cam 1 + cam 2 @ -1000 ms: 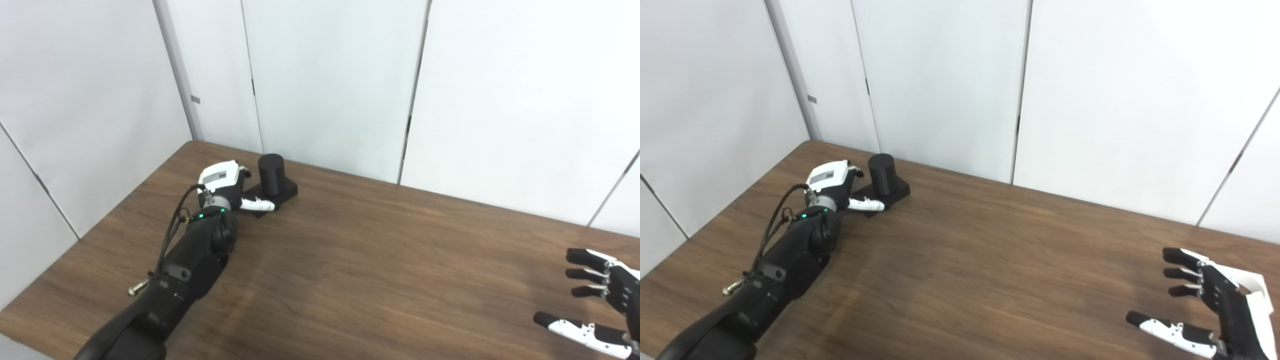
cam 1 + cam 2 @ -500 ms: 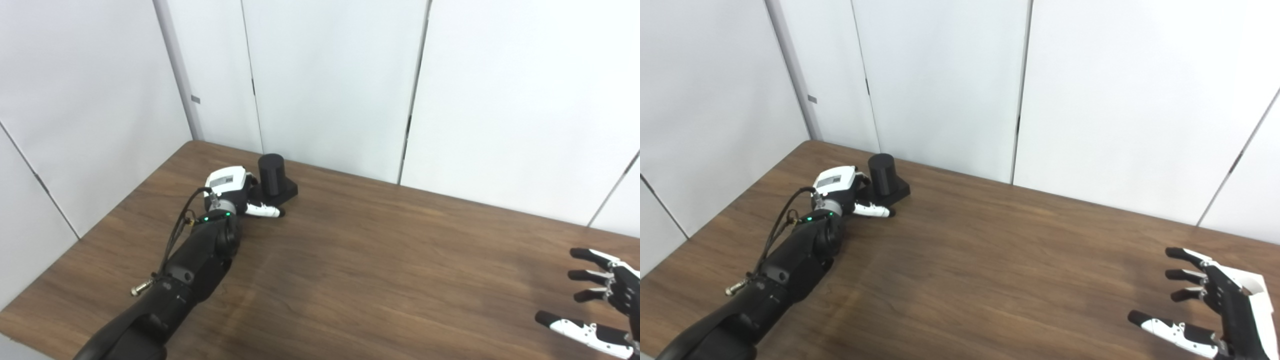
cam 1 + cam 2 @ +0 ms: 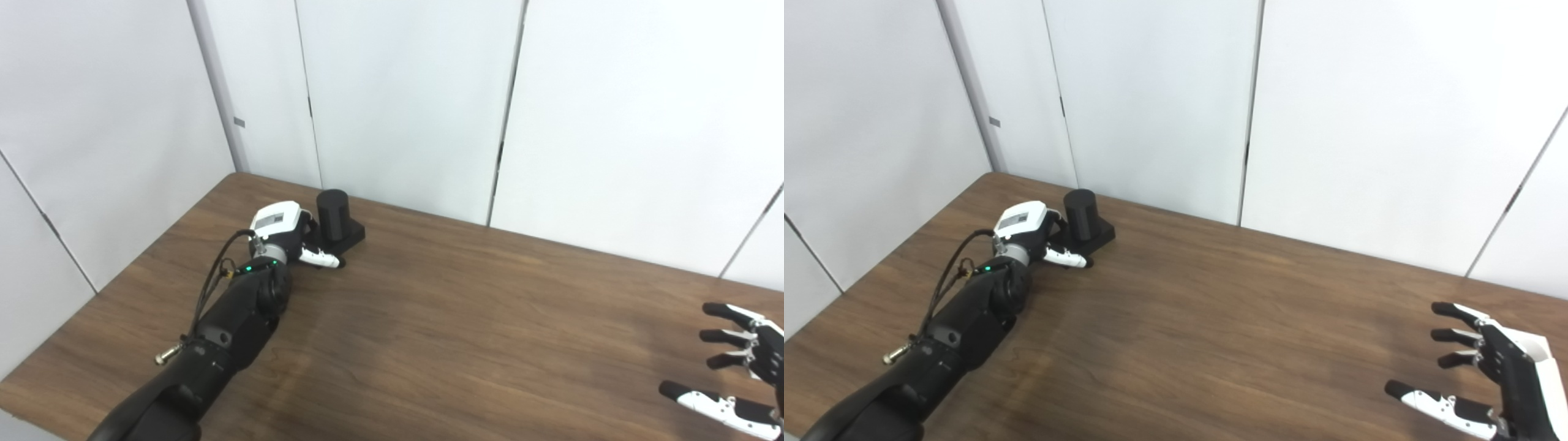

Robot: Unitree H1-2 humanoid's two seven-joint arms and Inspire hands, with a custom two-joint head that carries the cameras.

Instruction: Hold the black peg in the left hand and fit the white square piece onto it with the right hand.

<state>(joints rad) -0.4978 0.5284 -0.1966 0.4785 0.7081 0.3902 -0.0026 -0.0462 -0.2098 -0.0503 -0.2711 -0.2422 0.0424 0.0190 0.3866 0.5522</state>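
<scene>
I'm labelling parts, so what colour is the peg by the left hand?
Black, base included: the peg shows best in the left eye view.

Bench (image 3: 465,318): dark wood-grain, smooth, slight sheen. Black peg (image 3: 332,211): matt black plastic, w/ base. Left robot hand (image 3: 288,229): glossy white/black plastic shell. Walls (image 3: 398,92) at 12 o'clock: matt white panels.

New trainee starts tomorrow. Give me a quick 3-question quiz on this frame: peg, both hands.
1. True or false: the black peg stands upright on its square base.
2. Which hand is beside the peg? A) left hand B) right hand C) both
3. Fill in: the right hand's fingers are ____ and it holds nothing.

Key: 1 true. 2 A; it does not yet grip the peg, since the hand is still mostly open. 3 spread apart; it hovers at the table's near right, and no white square piece is in view.
</scene>
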